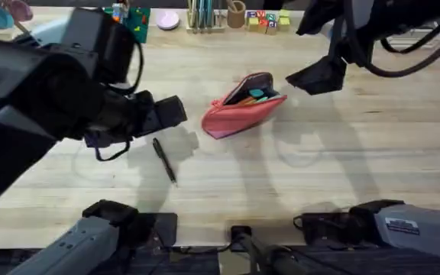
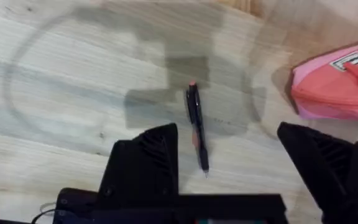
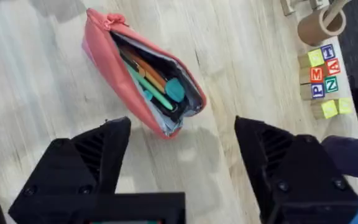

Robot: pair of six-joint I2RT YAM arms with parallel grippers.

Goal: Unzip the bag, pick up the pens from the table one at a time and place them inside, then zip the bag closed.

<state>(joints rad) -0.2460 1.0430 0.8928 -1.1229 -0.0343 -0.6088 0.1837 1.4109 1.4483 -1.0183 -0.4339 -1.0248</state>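
Note:
The salmon-pink bag [image 1: 239, 113] lies unzipped in the middle of the table [image 1: 342, 168], its mouth gaping. In the right wrist view a green pen [image 3: 156, 92] and orange items show inside the bag [image 3: 104, 62]. A black pen [image 1: 164, 160] lies on the wood to the bag's left and nearer the front. My left gripper [image 2: 229, 155] hovers open above this black pen [image 2: 196, 124], with the bag's end [image 2: 337, 87] beside it. My right gripper [image 3: 182, 155] hangs open above the table just right of the bag, holding nothing. In the overhead view the left gripper [image 1: 168, 114] and the right gripper [image 1: 315, 76] flank the bag.
Along the far edge stand a wooden rack of teal sticks [image 1: 202, 17], a brown cup [image 1: 237, 14], lettered blocks [image 1: 266, 21] and a pink dish [image 1: 167, 21]. The blocks [image 3: 325, 81] and cup [image 3: 319, 25] also appear in the right wrist view.

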